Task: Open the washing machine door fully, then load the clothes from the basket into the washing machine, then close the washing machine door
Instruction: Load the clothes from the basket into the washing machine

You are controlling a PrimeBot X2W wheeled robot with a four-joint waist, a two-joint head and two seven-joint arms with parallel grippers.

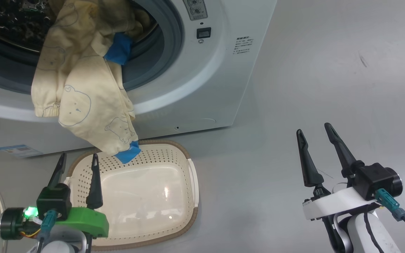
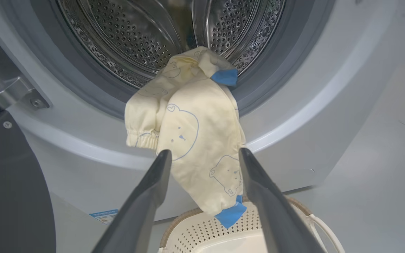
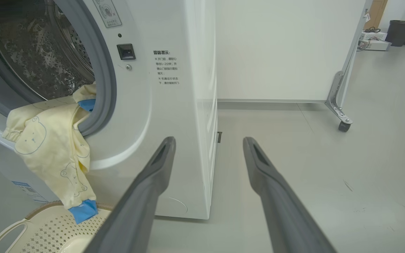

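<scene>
Door: the washing machine door [image 2: 9, 196] is opened, lower left.
Clothes: the clothes [image 1: 83, 95] are hung half out of the washing machine [image 1: 223, 70], upper left.
Basket: the basket [image 1: 142, 158] is emptied.
Fingers: spread on left gripper [image 1: 79, 156] and right gripper [image 1: 313, 128], nothing held.
Remaining: pushing in, closing.

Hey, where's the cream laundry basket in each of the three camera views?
Head view: basket lower centre-left, on the floor before the washing machine.
Left wrist view: basket at the bottom edge, centre.
Right wrist view: basket in the bottom left corner.
Shared landmark: the blue cloth tip of the hanging clothes, dangling by the basket's rim.
</scene>
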